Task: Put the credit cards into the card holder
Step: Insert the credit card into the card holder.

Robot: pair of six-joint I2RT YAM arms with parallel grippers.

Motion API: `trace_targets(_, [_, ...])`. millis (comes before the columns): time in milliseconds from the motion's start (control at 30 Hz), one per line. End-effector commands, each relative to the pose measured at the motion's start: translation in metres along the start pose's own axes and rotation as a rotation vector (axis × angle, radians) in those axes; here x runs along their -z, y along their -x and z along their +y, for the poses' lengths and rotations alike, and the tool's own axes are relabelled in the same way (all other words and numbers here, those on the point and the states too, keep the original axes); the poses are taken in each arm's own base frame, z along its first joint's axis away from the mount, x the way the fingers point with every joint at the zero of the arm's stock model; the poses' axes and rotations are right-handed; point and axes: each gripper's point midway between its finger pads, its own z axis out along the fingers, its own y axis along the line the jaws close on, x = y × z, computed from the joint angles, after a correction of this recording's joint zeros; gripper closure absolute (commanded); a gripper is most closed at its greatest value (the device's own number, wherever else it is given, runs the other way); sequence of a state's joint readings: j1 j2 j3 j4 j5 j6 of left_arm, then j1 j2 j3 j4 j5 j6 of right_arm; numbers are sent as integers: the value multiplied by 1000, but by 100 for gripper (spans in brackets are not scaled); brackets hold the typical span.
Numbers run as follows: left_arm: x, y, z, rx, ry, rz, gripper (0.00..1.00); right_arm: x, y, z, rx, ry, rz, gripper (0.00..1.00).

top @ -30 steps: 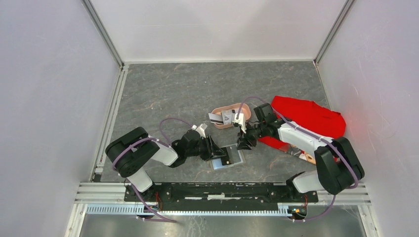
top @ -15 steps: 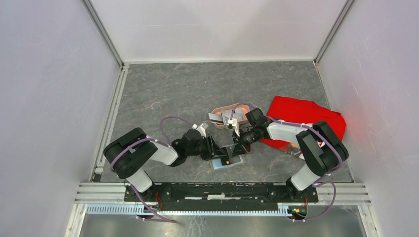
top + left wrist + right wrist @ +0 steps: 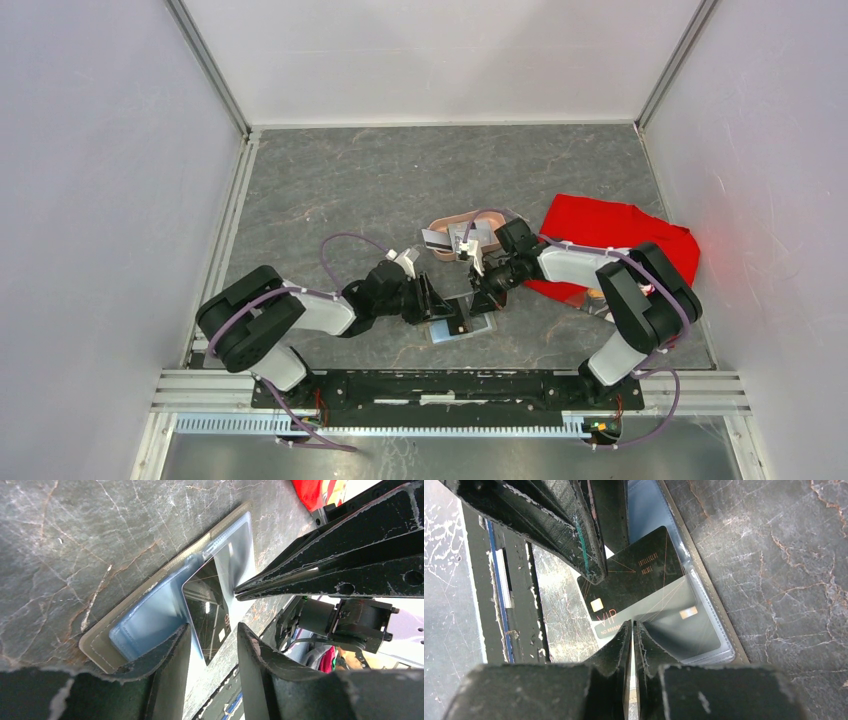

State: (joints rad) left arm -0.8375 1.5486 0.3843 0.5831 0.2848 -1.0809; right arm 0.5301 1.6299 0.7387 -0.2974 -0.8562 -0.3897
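The open card holder (image 3: 148,611) lies on the grey surface (image 3: 75,540), low in the middle of the top view. A dark credit card (image 3: 634,580) sits halfway inside its clear pocket. The right gripper (image 3: 631,626) has its jaws pressed together on the edge of the card. The left gripper (image 3: 214,630) has its jaws spread on both sides of the card.

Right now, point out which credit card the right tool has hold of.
The dark VIP card, pinched at its edge by the right tool over the open card holder. The silvery cards lie loose in the pink tray.
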Motion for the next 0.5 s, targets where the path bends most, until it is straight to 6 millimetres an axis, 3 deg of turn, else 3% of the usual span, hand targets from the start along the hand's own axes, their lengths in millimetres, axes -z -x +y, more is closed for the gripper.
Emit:
trace_targets(0, [3,-4,23,-47,93,7,54,1,-4,-18,32,-80,43,90])
trace_targets(167, [4,-6,26,-43,106,18,59,2,6,-5,66,-13,9,87])
trace_targets(367, [2,-8,26,-41,107,32,61,11,27,23,156,116,-69,80])
trace_targets(467, [1,-7,24,-43,101,32,62,17,30,23,201,94,-65,80])
